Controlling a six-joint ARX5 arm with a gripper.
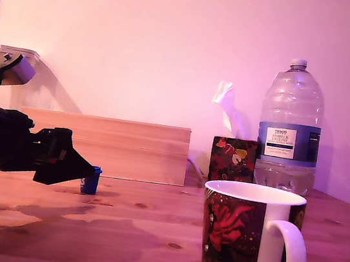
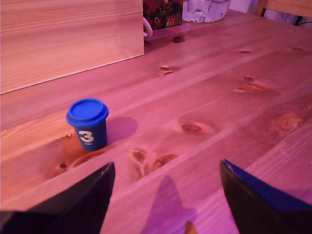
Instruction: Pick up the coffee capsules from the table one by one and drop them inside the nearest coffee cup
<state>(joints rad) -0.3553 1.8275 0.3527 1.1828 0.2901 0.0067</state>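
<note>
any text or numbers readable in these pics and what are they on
"3" in white, on the blue coffee capsule.
"TESCO" on the water bottle label.
"ASHBECK ENGLISH" below it, faint; the smaller print under that is too blurred to read.
Nothing readable on the coffee cup or tissue box.

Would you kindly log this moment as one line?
gripper: open, empty | capsule: upright on table, ungrasped | cup: no capsule visible

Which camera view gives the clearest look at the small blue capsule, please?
The wrist view: the blue capsule stands upright on the table, fully visible, with its lid and a white "3" readable. In the exterior view the capsule is small and distant, partly hidden behind the open claw.
</note>
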